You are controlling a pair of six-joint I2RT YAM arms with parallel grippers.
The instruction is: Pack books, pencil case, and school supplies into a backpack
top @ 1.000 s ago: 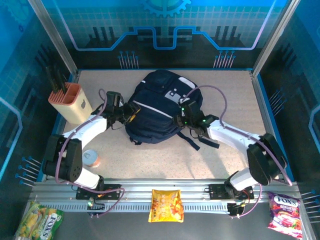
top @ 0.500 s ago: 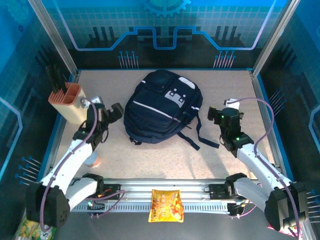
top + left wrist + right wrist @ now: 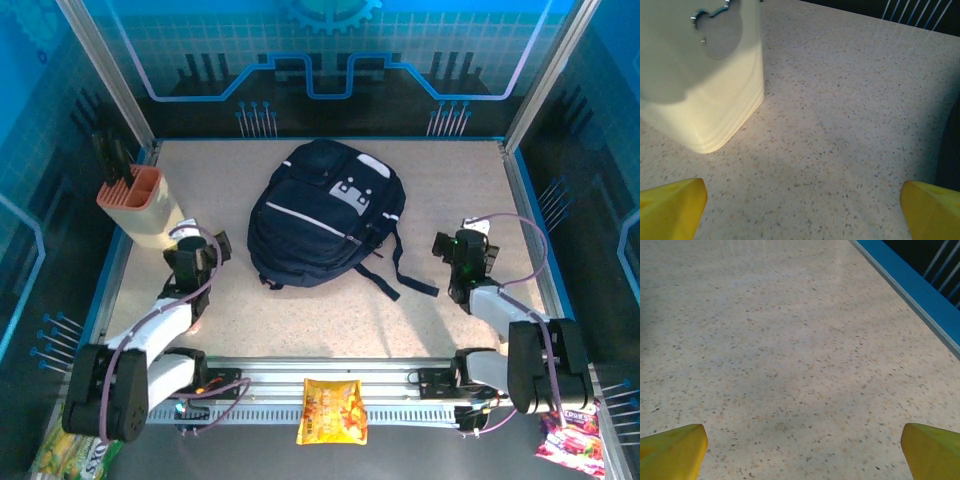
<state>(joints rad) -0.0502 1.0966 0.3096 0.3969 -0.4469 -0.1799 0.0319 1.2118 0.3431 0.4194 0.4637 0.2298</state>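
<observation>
Left end effector (image 3: 203,243) hangs low over the bench (image 3: 450,180) on the left side, jaws spread wide with nothing in them. On its wrist view the yellow fingertips (image 3: 670,207) sit at opposite bottom corners, with bare speckled surface between. Right end effector (image 3: 462,245) mirrors it on the far side, also wide open and empty, its fingertips (image 3: 932,450) just as far apart above bare bench, and the blue rim (image 3: 910,285) cuts across the upper right of that view. Between the two, well apart from both, lies the backpack (image 3: 325,215): navy, flat on the middle of the bench, grey-white patches facing up, a dark strap (image 3: 400,270) trailing toward the near right. Whether its zip is open, I cannot tell. Over at the left edge stands the holder (image 3: 145,205), peach top and cream body, black tools (image 3: 110,160) sticking up from it. The left wrist view has that holder (image 3: 705,85) close by at upper left, upright on the bench, with a silver mouse-head emblem on its side. Down past the rail (image 3: 400,385), off the bench, a yellow bag (image 3: 333,410) lies at centre and a pink bag (image 3: 565,425) at the right corner.
</observation>
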